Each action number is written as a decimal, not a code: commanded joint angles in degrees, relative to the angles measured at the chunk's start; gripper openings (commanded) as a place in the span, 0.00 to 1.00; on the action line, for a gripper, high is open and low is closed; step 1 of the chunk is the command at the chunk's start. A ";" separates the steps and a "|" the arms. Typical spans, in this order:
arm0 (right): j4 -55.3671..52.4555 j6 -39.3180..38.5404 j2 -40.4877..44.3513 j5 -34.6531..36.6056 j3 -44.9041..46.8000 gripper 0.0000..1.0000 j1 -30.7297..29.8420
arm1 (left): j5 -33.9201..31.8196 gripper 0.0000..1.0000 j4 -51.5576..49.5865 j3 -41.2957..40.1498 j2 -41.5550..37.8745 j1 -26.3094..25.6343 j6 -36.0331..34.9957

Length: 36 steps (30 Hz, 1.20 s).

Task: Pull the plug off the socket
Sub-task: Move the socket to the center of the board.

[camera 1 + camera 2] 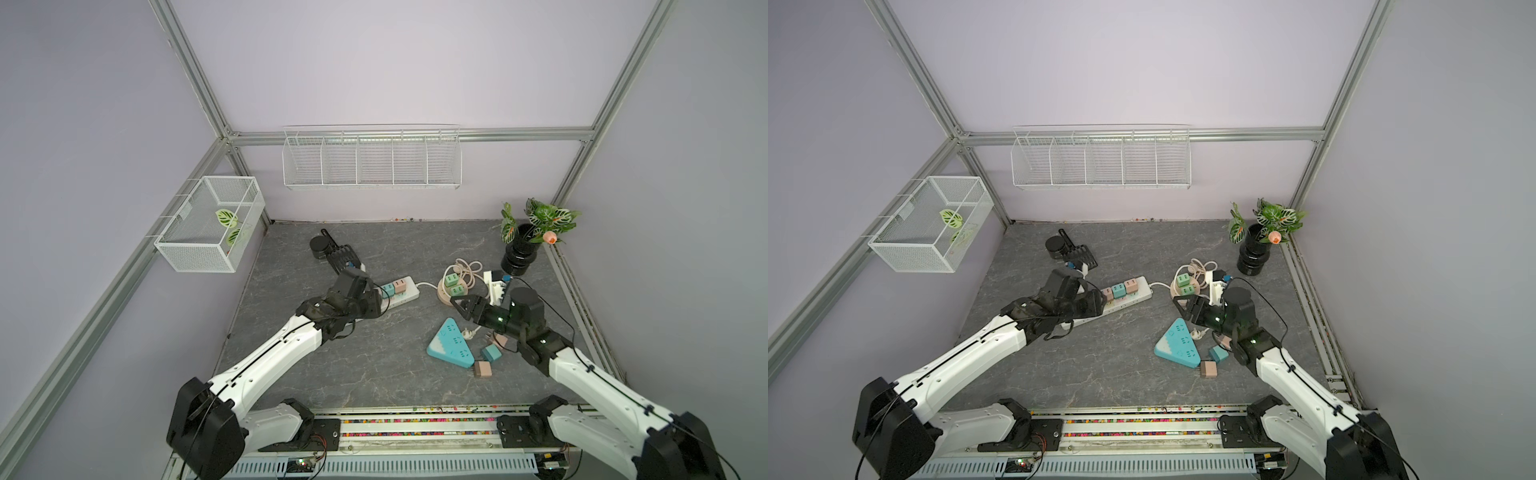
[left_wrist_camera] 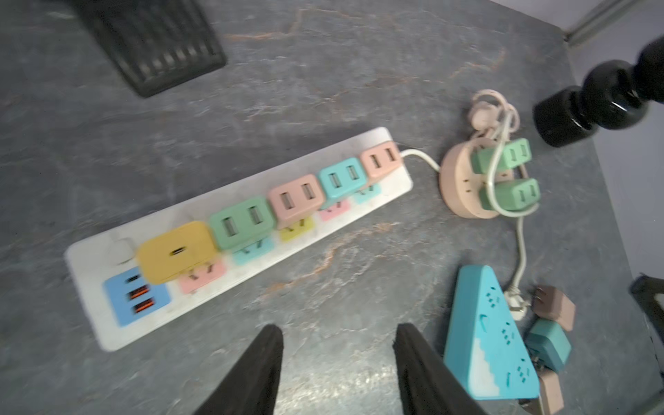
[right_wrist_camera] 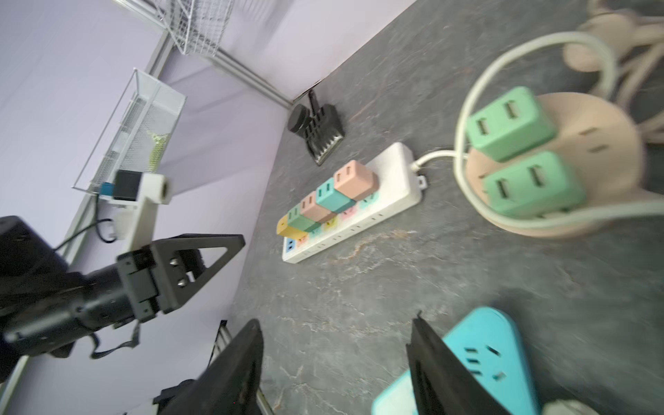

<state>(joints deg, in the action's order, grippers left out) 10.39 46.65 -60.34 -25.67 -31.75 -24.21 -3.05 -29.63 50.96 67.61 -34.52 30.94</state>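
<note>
Five plugs (image 2: 296, 197) stand upright in a row on the white power strip (image 2: 90, 262). The strip lies diagonally at mid-table, its cord end toward the round socket (image 2: 458, 183), with bare tabletop (image 2: 323, 90) on both long sides. The outstretched left gripper (image 2: 337, 327) hovers by its near-left end, fingers apart and empty. The right gripper (image 3: 336, 319) is likewise parted and empty over the blue triangular socket (image 2: 485, 323).

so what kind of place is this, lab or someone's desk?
Most likely a robot test cell in a lab: an aluminium frame with plain walls encloses it, a left arm and right arm mount at the front edge, and a plug-filled power strip lies staged.
</note>
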 commanded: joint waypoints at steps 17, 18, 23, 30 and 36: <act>-7.12 -7.87 -12.66 -3.44 -13.36 0.65 -8.10 | 2.19 0.58 -19.52 20.25 24.92 7.98 -48.12; -6.49 -7.20 -11.73 -3.27 -12.33 0.65 -7.79 | 2.39 0.58 -19.77 21.48 26.55 7.98 -49.66; -5.60 -5.01 -7.18 -1.43 -8.03 0.65 -6.32 | 2.99 0.57 -18.89 25.45 32.24 7.85 -54.14; -7.23 -3.58 -1.79 0.82 -4.98 0.65 -4.41 | 4.70 0.49 -20.20 28.68 37.24 7.80 -54.63; -9.07 -3.77 -0.18 0.97 -4.51 0.65 -3.24 | 8.18 0.32 -17.13 24.45 33.85 7.73 -49.04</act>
<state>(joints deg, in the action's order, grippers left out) 2.46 42.44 -61.41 -25.52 -37.54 -28.01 2.39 -48.03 77.28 103.90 -26.52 -21.47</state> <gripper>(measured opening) 0.653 0.349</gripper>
